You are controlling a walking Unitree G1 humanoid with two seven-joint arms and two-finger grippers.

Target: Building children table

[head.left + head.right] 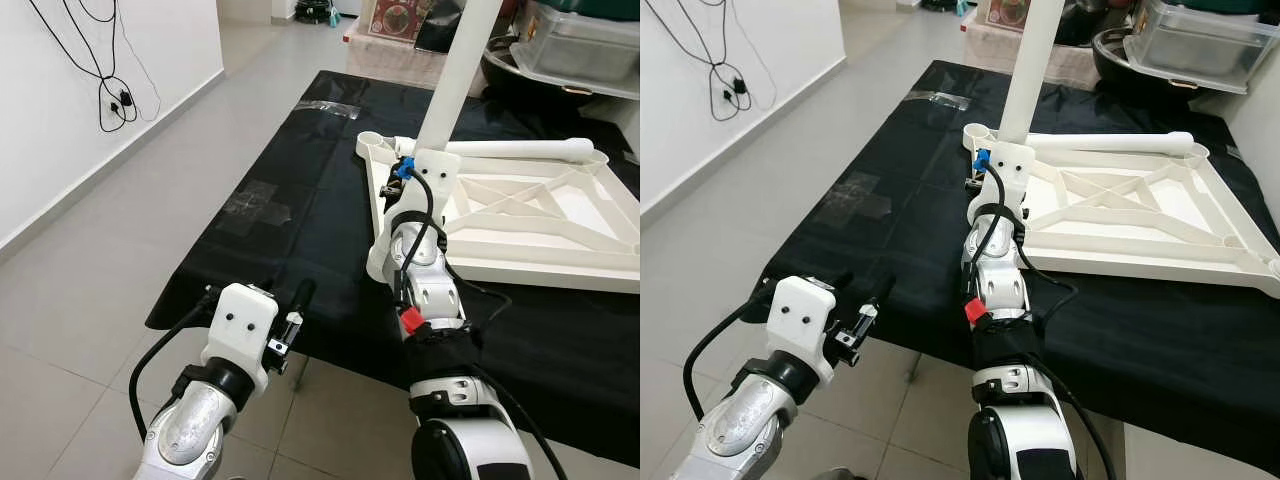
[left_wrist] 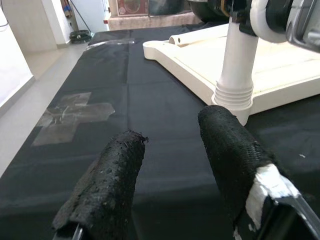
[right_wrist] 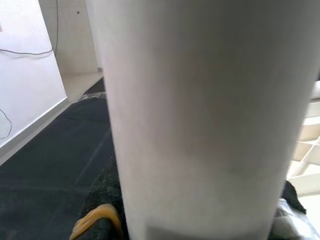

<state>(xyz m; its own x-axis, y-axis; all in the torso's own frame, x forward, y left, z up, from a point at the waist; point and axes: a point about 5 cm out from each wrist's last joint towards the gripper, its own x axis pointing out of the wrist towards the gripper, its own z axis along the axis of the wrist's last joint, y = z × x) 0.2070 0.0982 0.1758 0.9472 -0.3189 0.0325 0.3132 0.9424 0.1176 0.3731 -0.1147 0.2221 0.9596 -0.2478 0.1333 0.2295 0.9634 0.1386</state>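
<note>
The right tool (image 1: 1008,150) pinches the upright white leg (image 1: 458,70) just in front of the near corner of the upturned tabletop (image 1: 520,215) on the black counter (image 1: 300,220). The left wrist view shows the leg's ribbed base outside the corner; the left tool (image 1: 292,315) hovers spread at the counter's edge.

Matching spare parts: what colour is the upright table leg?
White, clearest in the left wrist view: table leg.

upright leg (image 1: 462,60) — top cut off by frame | right gripper (image 3: 200,220) fingers — mostly hidden behind leg
</note>
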